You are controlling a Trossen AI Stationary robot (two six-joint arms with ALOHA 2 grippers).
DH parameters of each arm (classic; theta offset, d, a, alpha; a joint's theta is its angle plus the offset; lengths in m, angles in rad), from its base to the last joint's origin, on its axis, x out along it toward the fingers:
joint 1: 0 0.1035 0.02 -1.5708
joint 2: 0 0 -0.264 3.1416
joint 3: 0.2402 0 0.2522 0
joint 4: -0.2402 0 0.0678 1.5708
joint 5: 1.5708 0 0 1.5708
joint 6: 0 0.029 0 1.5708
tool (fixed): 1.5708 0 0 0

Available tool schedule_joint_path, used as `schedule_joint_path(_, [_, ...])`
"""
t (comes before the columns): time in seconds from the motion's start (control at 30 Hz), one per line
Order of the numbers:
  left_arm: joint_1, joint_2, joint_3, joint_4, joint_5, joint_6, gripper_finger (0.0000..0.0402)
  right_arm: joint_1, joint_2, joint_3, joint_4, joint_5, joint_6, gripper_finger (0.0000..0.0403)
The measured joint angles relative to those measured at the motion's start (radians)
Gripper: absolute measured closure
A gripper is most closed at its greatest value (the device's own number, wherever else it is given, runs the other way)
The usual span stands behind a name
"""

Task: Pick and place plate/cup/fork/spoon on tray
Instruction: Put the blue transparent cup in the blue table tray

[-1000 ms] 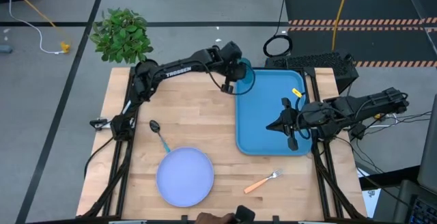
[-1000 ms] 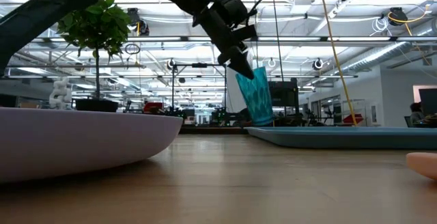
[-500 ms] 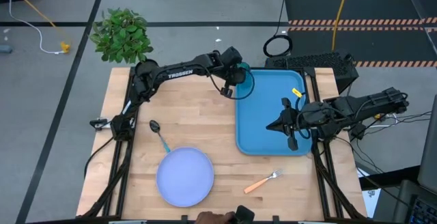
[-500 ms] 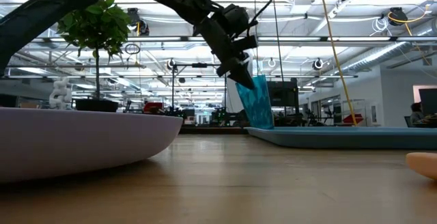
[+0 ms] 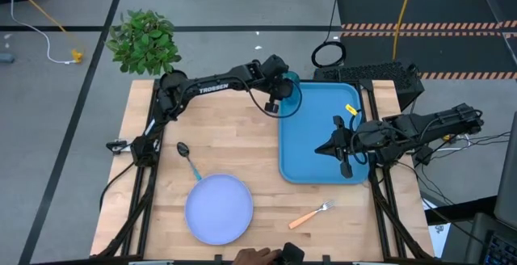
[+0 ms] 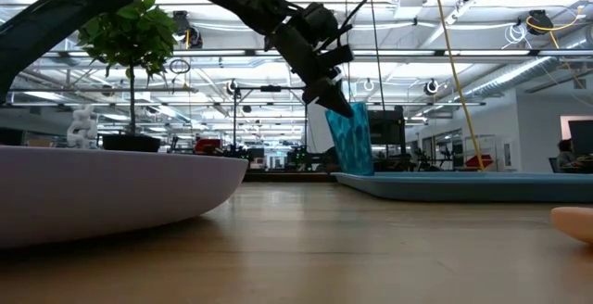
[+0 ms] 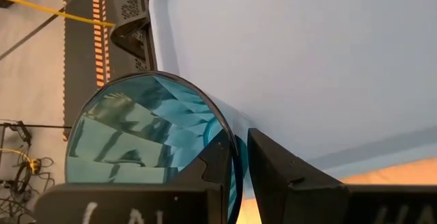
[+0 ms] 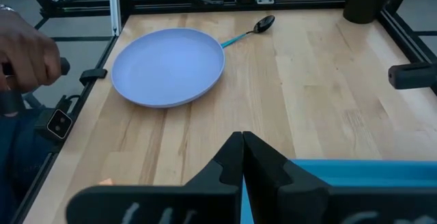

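Note:
My left gripper (image 5: 280,95) is shut on the translucent teal cup (image 5: 289,95) over the far left corner of the blue tray (image 5: 315,156); in the low view the cup (image 6: 351,139) hangs slightly tilted, just above the tray. My right gripper (image 5: 320,149) is shut and empty over the tray's middle. The lavender plate (image 5: 218,208) lies flat near the table's near edge. The spoon (image 5: 188,159) lies beyond the plate. The orange-handled fork (image 5: 311,214) lies in front of the tray. My left gripper pinches the cup's wall at its rim (image 7: 229,142), one finger (image 7: 217,161) inside the cup and one (image 7: 276,166) outside. The fingers come from above, slanting down from the table's left. The cup hangs below them, mouth up and a little tilted; whether its base touches the tray cannot be told.
A potted green plant (image 5: 145,40) stands at the table's far left corner. A small yellow tag is on my right arm's cable, above the tray's far right part. A person's hand (image 5: 254,257) is at the table's near edge and also shows in the right wrist view (image 8: 27,50).
My left gripper has carried the cup a little toward the table's right edge and down, closer to the tray's far left corner. The cup stays in the hold, still slightly tilted.

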Motion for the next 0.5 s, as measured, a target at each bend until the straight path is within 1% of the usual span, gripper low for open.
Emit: schedule_joint_path(0.5, [0.003, 0.0, 0.0, 0.023, -0.002, 0.004, 0.0354, 0.0, 0.0, 0.0, 0.0, -0.001, 0.0, 0.0403])
